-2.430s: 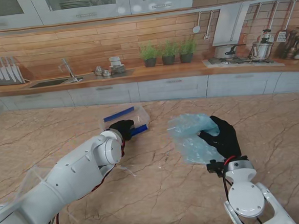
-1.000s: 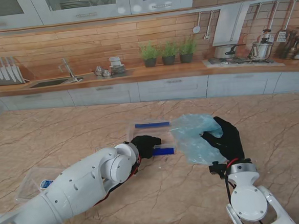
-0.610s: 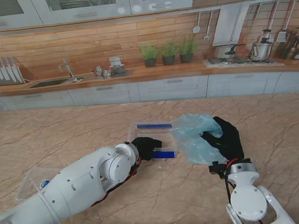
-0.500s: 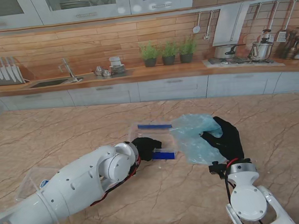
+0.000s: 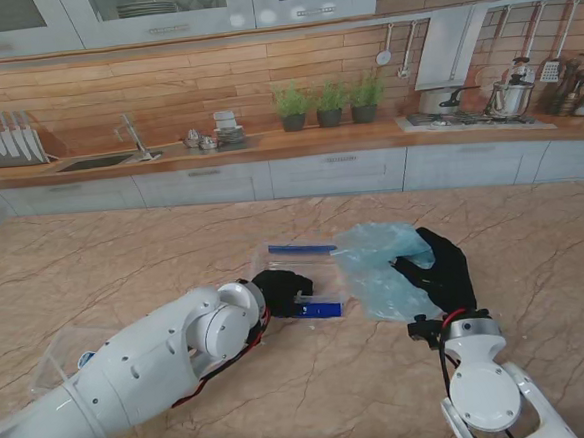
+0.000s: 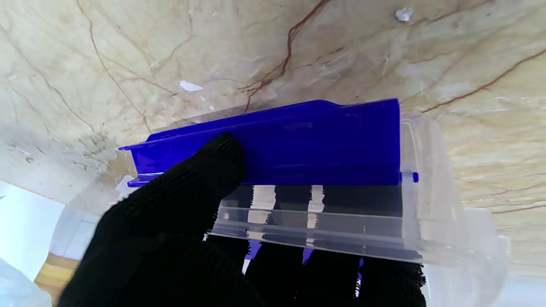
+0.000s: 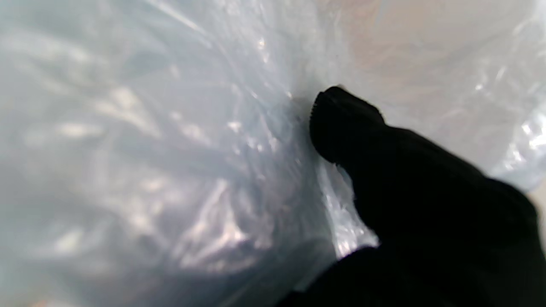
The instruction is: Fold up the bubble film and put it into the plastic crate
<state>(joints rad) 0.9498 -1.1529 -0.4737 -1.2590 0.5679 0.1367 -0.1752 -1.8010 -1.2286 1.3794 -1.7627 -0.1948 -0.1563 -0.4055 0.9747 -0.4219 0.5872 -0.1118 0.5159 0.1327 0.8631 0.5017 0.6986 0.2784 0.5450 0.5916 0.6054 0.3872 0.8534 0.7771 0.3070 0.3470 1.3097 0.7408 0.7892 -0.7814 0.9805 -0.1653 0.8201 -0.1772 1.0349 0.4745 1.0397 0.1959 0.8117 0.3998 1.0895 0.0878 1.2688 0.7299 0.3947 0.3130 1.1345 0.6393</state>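
Now | bubble film [image 5: 381,268]: crumpled, translucent pale blue | right robot hand [image 5: 438,269]: gripping it

A marble table [image 5: 125,261] fronts a wood-panelled kitchen wall [image 5: 163,88] with white cabinets [image 5: 339,173].

Marble table [image 5: 125,261], potted herbs [image 5: 329,103]

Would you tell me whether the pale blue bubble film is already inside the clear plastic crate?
Not yet: the pale blue bubble film is bunched in the right hand, beside the clear plastic crate, which the left hand holds.
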